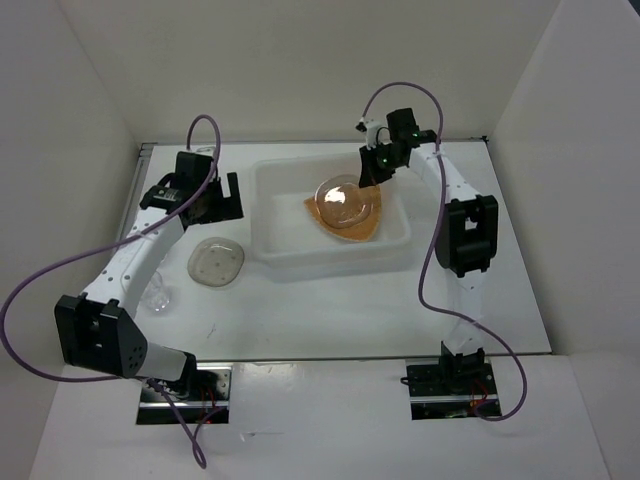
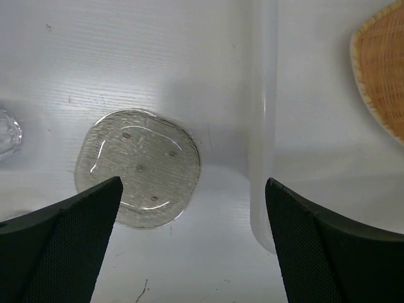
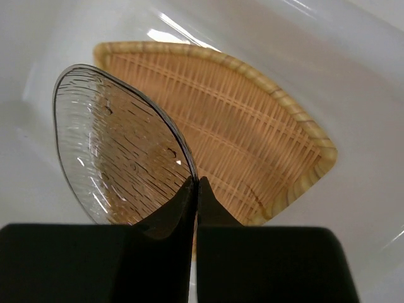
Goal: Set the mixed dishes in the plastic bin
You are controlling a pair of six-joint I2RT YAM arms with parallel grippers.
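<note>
The translucent white plastic bin [image 1: 290, 250] stands mid-table. The orange woven-look plate [image 1: 368, 228] lies inside it and shows in the middle of the right wrist view [image 3: 252, 132]. My right gripper [image 1: 374, 172] is shut on the rim of a translucent grey-brown saucer [image 3: 117, 158], held over the plate inside the bin [image 1: 342, 195]. A second saucer [image 1: 217, 263] lies on the table left of the bin; it shows in the left wrist view [image 2: 139, 165]. My left gripper [image 1: 222, 198] is open and empty above the table beside the bin wall [image 2: 264, 126]. A clear cup [image 1: 158, 296] stands near the left arm.
White walls enclose the table on three sides. The clear cup's edge [image 2: 7, 134] shows at the far left of the left wrist view. The table's front edge [image 1: 320, 358] runs before the arm bases.
</note>
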